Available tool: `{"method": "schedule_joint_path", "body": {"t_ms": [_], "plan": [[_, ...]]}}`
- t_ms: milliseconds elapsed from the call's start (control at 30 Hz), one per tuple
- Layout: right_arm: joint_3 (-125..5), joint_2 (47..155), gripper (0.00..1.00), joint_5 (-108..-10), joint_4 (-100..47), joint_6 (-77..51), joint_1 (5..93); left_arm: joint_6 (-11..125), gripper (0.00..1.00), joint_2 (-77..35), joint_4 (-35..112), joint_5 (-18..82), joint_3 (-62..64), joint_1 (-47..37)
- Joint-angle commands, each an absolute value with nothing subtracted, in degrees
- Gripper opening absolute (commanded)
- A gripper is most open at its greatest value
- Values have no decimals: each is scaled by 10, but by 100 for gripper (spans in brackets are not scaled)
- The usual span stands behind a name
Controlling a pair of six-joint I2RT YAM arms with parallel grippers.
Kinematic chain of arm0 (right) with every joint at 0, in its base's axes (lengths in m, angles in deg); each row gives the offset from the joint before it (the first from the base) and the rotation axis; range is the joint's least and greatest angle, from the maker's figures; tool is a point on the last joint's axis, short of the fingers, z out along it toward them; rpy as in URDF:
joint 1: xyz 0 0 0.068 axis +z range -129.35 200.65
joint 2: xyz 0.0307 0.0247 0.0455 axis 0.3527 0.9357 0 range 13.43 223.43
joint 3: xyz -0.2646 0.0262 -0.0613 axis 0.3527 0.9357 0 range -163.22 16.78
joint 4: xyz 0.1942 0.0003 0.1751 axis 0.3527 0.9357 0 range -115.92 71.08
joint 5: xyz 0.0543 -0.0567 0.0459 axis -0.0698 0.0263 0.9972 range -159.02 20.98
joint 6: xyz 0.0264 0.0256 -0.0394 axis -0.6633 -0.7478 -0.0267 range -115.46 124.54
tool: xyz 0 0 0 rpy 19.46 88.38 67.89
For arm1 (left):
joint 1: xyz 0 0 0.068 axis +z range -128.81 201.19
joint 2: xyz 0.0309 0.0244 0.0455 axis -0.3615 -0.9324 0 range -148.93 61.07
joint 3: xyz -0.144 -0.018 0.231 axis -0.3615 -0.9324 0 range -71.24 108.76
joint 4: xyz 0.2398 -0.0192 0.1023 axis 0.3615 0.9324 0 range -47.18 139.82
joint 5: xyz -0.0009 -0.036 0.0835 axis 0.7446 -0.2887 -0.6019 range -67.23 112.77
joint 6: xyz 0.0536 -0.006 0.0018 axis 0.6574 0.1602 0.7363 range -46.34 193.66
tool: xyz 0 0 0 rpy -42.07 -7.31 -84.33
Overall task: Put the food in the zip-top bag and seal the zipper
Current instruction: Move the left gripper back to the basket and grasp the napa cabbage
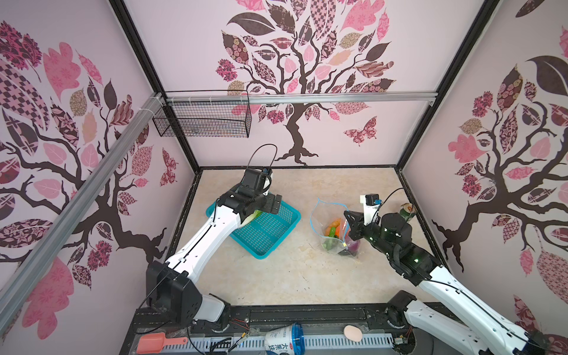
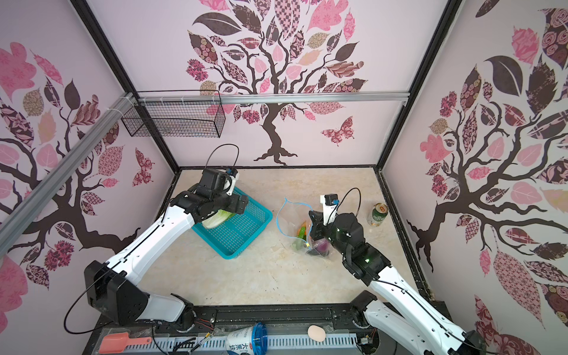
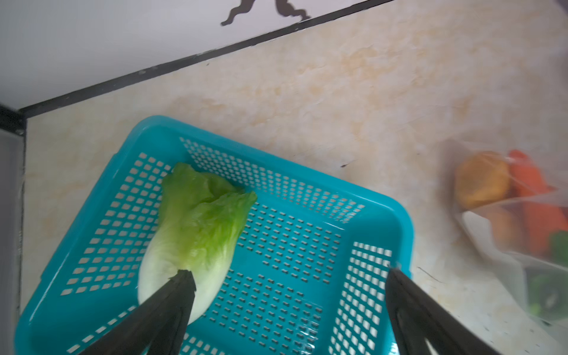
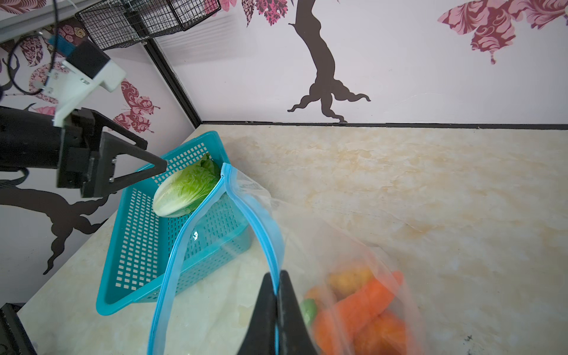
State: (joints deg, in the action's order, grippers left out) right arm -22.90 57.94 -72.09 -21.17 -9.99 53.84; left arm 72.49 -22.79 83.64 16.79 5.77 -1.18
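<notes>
In both top views, one lettuce [image 2: 216, 219] lies in the single teal basket [image 1: 270, 230], and one zip-top bag [image 1: 325, 221] lies beside the basket. Left wrist view: left gripper [image 3: 288, 273] fingers are spread above the basket; take the lettuce, likely light and soft, by its firmer pale base. Right wrist view: right gripper [image 4: 278, 276] fingers pinch the limp bag's zipper [image 4: 261, 221].

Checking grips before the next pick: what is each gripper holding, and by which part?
Right gripper pinches the bag by its zipper. Left gripper is open near the lettuce, holding nothing.
</notes>
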Motion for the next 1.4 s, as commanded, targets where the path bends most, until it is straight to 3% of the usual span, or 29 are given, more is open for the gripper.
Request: {"method": "schedule_joint_path", "body": {"t_ms": [0,167,433,767,1000,1233,1367], "plan": [[-223,568,0,-727,-218,-97,536,749,99,-262,842,146,38,35],[-222,565,0,-728,-219,-98,536,745,99,-300,806,144,38,115],[-221,564,0,-730,-219,-99,536,711,99,-355,789,246,46,213],[-222,563,0,-735,-218,-98,536,696,99,-413,799,346,43,211],[-220,559,0,-738,-220,-96,536,676,99,-415,857,333,55,159],[-222,563,0,-737,-219,-96,536,582,99,-391,831,445,-5,125],[-223,563,0,-736,-220,-95,536,570,99,-365,825,418,-28,98]]}}
